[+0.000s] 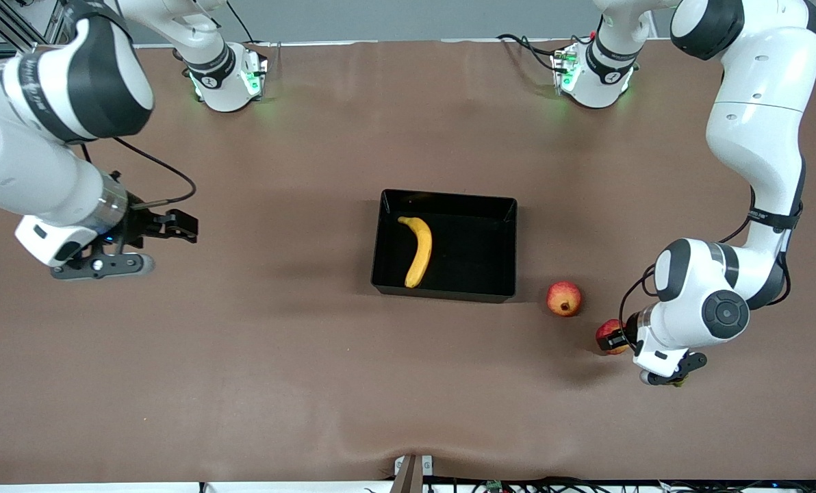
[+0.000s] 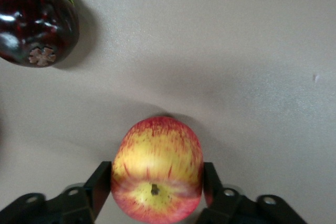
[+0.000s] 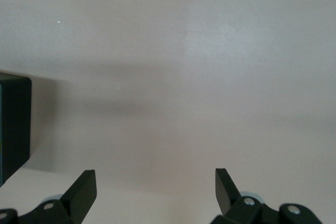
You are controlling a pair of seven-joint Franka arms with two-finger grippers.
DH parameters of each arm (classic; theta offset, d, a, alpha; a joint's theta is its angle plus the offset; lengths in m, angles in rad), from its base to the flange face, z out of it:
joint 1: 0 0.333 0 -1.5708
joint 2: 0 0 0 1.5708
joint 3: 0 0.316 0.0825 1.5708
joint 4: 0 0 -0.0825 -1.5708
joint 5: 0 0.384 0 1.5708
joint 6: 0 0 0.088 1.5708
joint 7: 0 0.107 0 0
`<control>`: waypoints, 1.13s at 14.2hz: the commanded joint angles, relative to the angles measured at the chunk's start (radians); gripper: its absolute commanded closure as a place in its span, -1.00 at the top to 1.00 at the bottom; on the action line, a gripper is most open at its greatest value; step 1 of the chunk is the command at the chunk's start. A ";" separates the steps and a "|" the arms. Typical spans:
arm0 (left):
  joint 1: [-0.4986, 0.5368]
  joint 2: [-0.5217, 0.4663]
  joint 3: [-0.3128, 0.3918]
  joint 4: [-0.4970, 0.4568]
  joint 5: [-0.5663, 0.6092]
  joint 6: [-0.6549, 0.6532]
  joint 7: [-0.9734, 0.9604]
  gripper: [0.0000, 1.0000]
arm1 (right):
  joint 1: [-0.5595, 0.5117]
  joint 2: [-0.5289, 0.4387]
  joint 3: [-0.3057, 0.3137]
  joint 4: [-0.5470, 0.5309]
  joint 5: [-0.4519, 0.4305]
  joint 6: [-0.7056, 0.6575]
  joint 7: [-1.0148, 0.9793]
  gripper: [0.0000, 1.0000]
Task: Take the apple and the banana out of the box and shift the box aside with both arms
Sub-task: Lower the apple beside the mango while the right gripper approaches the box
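The banana (image 1: 418,250) lies inside the black box (image 1: 504,205) in the middle of the table. My left gripper (image 1: 619,339) is low over the table toward the left arm's end and is opening around the small red and yellow apple (image 1: 608,334). In the left wrist view the apple (image 2: 156,156) fills the gap of the left gripper (image 2: 157,176), with a finger (image 2: 100,184) against each side. My right gripper (image 1: 183,229) is open and empty, above bare table toward the right arm's end. In the right wrist view the right gripper (image 3: 156,182) holds nothing, and a corner of the box (image 3: 13,124) shows.
An orange-red round fruit with a dark crown (image 1: 564,298) sits on the table between the box and the apple. A dark purple round fruit with green leaves (image 2: 37,22) lies on the table near the apple in the left wrist view.
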 commanded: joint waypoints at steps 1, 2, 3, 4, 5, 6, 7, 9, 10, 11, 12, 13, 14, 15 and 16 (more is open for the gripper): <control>-0.002 -0.013 -0.005 0.013 0.027 -0.011 -0.007 1.00 | 0.004 0.015 -0.003 0.020 -0.016 0.001 0.008 1.00; -0.002 -0.025 -0.012 0.012 0.027 -0.018 -0.009 1.00 | 0.004 0.019 -0.003 0.020 -0.016 0.001 0.006 1.00; 0.000 -0.034 -0.017 0.012 0.026 -0.021 -0.010 1.00 | 0.004 0.026 -0.003 0.020 -0.014 0.001 0.006 1.00; -0.005 -0.058 -0.028 0.004 0.026 -0.052 -0.010 1.00 | 0.006 0.044 -0.003 0.021 -0.011 0.003 0.008 1.00; -0.012 -0.077 -0.040 0.002 0.026 -0.087 -0.010 1.00 | 0.003 0.064 -0.003 0.030 -0.010 0.012 0.008 1.00; -0.014 -0.100 -0.058 -0.001 0.024 -0.115 -0.013 1.00 | -0.002 0.076 -0.003 0.042 -0.010 0.015 0.009 1.00; -0.012 -0.115 -0.086 -0.001 0.018 -0.133 -0.032 1.00 | -0.007 0.085 -0.003 0.046 -0.008 0.017 0.009 1.00; -0.014 -0.135 -0.153 -0.002 0.018 -0.175 -0.102 1.00 | -0.005 0.096 -0.003 0.046 -0.008 0.017 0.009 1.00; -0.017 -0.138 -0.194 -0.002 0.021 -0.195 -0.168 1.00 | -0.002 0.101 -0.003 0.046 -0.008 0.017 0.009 1.00; -0.032 -0.138 -0.228 -0.004 0.026 -0.195 -0.238 1.00 | 0.002 0.108 -0.003 0.046 -0.008 0.018 0.009 1.00; -0.069 -0.140 -0.242 -0.004 0.027 -0.195 -0.315 1.00 | 0.004 0.113 -0.003 0.046 -0.007 0.018 0.009 1.00; -0.122 -0.140 -0.242 -0.004 0.029 -0.195 -0.384 1.00 | 0.004 0.116 -0.003 0.046 -0.007 0.018 0.009 1.00; -0.179 -0.138 -0.241 -0.002 0.036 -0.193 -0.439 1.00 | 0.006 0.124 -0.003 0.050 -0.007 0.021 0.009 1.00; -0.221 -0.132 -0.241 -0.002 0.052 -0.184 -0.490 1.00 | 0.009 0.128 -0.003 0.055 -0.008 0.026 0.009 1.00; -0.262 -0.128 -0.242 -0.004 0.059 -0.181 -0.544 1.00 | 0.003 0.136 -0.003 0.055 -0.005 0.026 0.009 1.00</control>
